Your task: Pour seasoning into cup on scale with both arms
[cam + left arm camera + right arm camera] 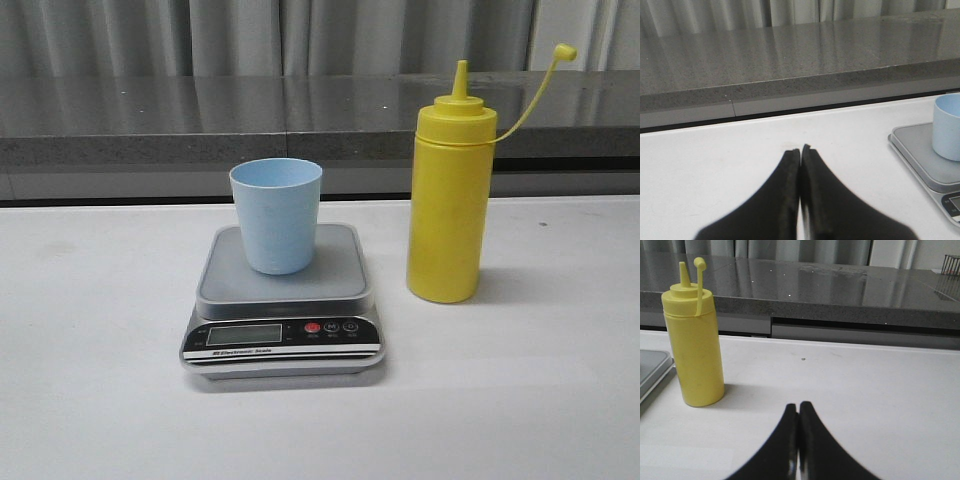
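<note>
Neither arm shows in the front view; only the wrist cameras catch the grippers. Left gripper (800,150): fingers pressed together, tips meeting in a thin seam, nothing between them, well above the white table (715,160) and clear of everything. Right gripper (798,406): same pose, fingers together, empty, over bare table.

Yellow squeeze bottle (450,190) stands upright on the table, long axis vertical, pointed nozzle (460,78) straight up. Its small cap (566,52) is off the nozzle, held out on a thin tether (530,108) that arcs up and away toward the robot's right. Bottle sits just beside the scale on the robot's right, not touching it, and stands taller than the cup. In the right wrist view the bottle (692,337) is well apart from the fingertips, off toward the scale side.

Light blue cup (277,214) is upright, mouth up, tapering toward the base, on the scale platform (340,270), toward the platform's back half. Cannot tell from these angles whether anything is inside it.

Digital kitchen scale (283,340) lies flat on the table, black front panel facing the robot, LCD display (243,335) on it with a red button (312,328) to its right. Display digits too small to read.

Left wrist view catches the cup (947,127) and a scale corner (912,150) at the frame edge, well apart from the left gripper.
</note>
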Tool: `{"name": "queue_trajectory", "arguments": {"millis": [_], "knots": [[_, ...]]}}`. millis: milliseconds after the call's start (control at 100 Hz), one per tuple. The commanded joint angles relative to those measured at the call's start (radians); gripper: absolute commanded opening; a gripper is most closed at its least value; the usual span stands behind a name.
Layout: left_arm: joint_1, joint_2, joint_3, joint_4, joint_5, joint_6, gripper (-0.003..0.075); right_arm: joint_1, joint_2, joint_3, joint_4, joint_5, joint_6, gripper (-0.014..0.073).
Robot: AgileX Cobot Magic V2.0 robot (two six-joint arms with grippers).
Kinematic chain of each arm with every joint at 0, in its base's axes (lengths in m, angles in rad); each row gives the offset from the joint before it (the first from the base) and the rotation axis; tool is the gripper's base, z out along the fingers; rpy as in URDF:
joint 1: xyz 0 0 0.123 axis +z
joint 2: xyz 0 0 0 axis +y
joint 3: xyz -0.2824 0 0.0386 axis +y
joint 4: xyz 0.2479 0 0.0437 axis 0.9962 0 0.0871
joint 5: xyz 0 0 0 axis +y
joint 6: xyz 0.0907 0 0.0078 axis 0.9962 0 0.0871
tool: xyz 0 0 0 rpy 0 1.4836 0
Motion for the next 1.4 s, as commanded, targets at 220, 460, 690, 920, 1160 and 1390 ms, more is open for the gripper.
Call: {"name": "queue_trajectory", "arguments": {"millis": [220, 460, 690, 920, 1160, 1390], "knots": [[0.003, -0.101, 0.163, 0.053, -0.238, -0.033, -0.002, -0.006, -0.021, -0.02, -0.003, -0.087, -0.006, -0.0068], [0.01, -0.179, 0.231, 0.075, -0.242, -0.094, -0.002, -0.006, -0.021, -0.02, -0.003, -0.087, -0.006, -0.0068], [0.054, -0.183, 0.248, 0.077, -0.238, -0.115, -0.002, -0.006, -0.021, -0.02, -0.003, -0.087, -0.006, -0.0068], [0.057, -0.183, 0.248, 0.079, -0.24, -0.115, -0.002, -0.006, -0.021, -0.02, -0.003, -0.087, -0.006, -0.0068], [0.057, -0.183, 0.248, 0.077, -0.24, -0.115, -0.002, -0.006, -0.021, -0.02, -0.003, -0.087, -0.006, -0.0068], [0.057, -0.183, 0.248, 0.077, -0.24, -0.115, -0.002, -0.006, -0.021, -0.02, -0.003, -0.087, -0.006, -0.0068]]}}
